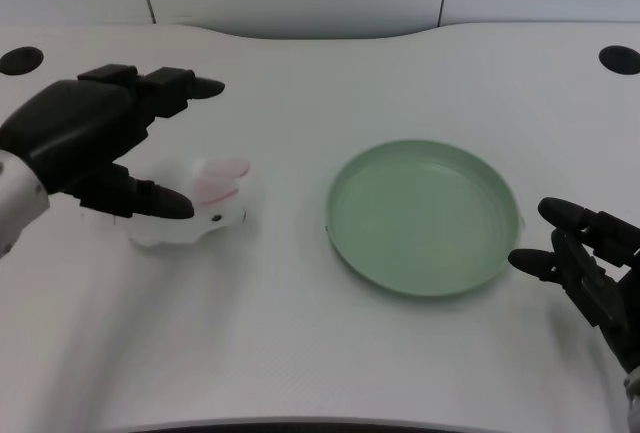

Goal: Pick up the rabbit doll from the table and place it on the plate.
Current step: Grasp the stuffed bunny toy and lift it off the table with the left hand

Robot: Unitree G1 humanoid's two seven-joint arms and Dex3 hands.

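The rabbit doll (195,211) lies on the white counter (300,353), well to the left of the green plate (424,216), and the plate has nothing on it. The left hand (95,143) is wide open well above the doll: the upper fingers reach over it and the thumb is in the air above it, not touching. I judge that the grasp is not yet closed. Lifting, carrying and placing are all left to do.

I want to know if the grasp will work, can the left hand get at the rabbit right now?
Probably yes. The left hand is spread open high above the rabbit, with nothing between them.
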